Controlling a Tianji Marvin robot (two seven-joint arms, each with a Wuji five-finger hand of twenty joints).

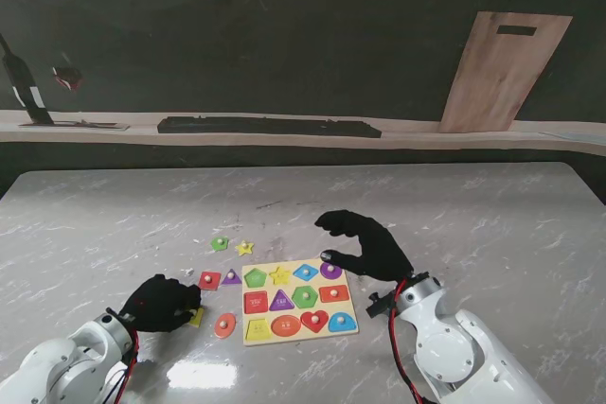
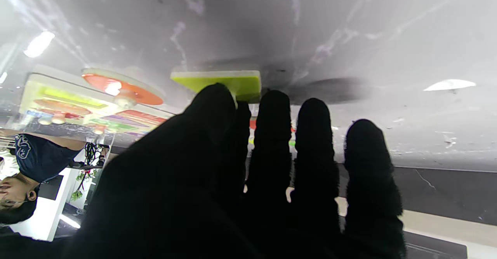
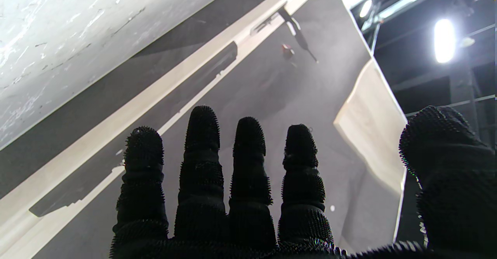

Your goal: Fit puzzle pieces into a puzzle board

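Observation:
The yellow puzzle board (image 1: 295,311) lies near me at the middle of the table, with coloured shapes in its slots. Thumb and forefinger of my left hand (image 1: 163,302) close on a yellow trapezoid piece (image 2: 217,83) just left of the board, low at the table top. An orange oval piece (image 1: 225,324) lies between that hand and the board. Farther off lie a red square (image 1: 209,280), a purple triangle (image 1: 231,277), a green piece (image 1: 220,243) and a yellow star (image 1: 244,248). My right hand (image 1: 365,243) hovers open over the board's far right corner, holding nothing.
A ledge runs along the back wall with a long black bar (image 1: 270,126) on it. A wooden board (image 1: 502,71) leans at the back right and a dark stand (image 1: 24,92) sits at the back left. A person (image 2: 19,189) shows in the left wrist view.

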